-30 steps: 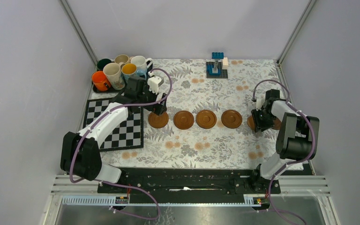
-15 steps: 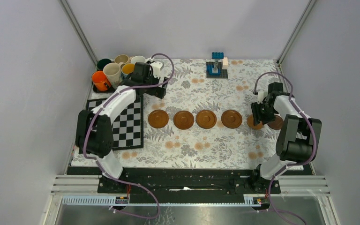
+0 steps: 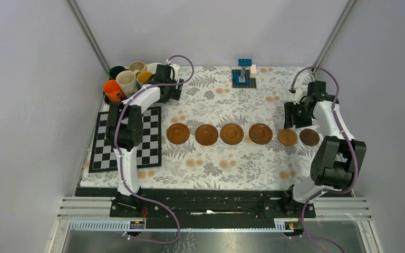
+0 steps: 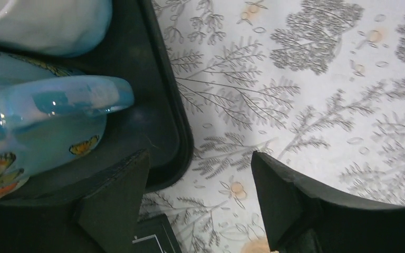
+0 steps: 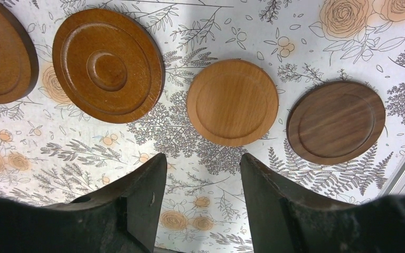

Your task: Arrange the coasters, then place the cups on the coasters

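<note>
Several brown coasters lie in a row across the mat, from the leftmost (image 3: 178, 133) to a pale one (image 3: 287, 137) and a dark one (image 3: 309, 137) at the right end. In the right wrist view the pale coaster (image 5: 232, 103) and dark coaster (image 5: 336, 121) lie apart, just beyond my right gripper (image 5: 200, 158). That right gripper (image 3: 291, 117) hovers open and holds nothing. The cups (image 3: 127, 81) crowd a black tray at the back left. My left gripper (image 3: 173, 95) is open beside the tray's right rim, close to the blue butterfly cup (image 4: 37, 132), with only mat between its fingers (image 4: 121, 190).
The black tray (image 4: 163, 105) holds all the cups. A chessboard (image 3: 126, 139) lies on the left of the mat, near the left arm. Blue toy blocks (image 3: 244, 74) stand at the back middle. Walls and frame posts close in both sides.
The left arm swung from the leftmost coaster back to the cup tray, and its jaws narrowed somewhat. The right gripper opened wider and drew back, uncovering the pale coaster.
</note>
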`<state>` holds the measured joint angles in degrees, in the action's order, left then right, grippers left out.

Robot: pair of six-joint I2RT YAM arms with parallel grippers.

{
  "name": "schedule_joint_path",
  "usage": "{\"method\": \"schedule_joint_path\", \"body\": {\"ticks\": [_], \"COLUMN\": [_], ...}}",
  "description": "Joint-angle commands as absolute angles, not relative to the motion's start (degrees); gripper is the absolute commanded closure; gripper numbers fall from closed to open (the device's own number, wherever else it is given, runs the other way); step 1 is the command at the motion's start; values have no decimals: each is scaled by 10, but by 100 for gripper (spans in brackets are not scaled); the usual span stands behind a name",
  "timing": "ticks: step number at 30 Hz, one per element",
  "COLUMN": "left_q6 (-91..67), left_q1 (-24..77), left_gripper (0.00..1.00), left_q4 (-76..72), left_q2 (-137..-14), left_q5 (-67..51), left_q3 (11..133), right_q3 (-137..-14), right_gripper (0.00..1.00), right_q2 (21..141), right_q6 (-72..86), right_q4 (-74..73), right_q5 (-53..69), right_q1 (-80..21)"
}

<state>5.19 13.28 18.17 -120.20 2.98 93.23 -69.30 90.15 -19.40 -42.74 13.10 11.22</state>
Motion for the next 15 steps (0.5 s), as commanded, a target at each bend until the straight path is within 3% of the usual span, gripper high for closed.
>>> {"method": "schedule_joint_path", "body": {"ticks": [1, 15], "left_q6": [47, 70], "left_q1": [120, 110], "left_gripper": [26, 51], "left_q4": [155, 180], "left_q2": [-1238, -1345], "left_q5": [47, -33], "left_q3": [992, 1077], "right_q3": [-726, -758], "right_gripper": [39, 38], "right_q2": [877, 882], "right_q6": [-179, -169], "right_q4": [-453, -474], "right_q5": [144, 136], "right_q1": [107, 107]}}
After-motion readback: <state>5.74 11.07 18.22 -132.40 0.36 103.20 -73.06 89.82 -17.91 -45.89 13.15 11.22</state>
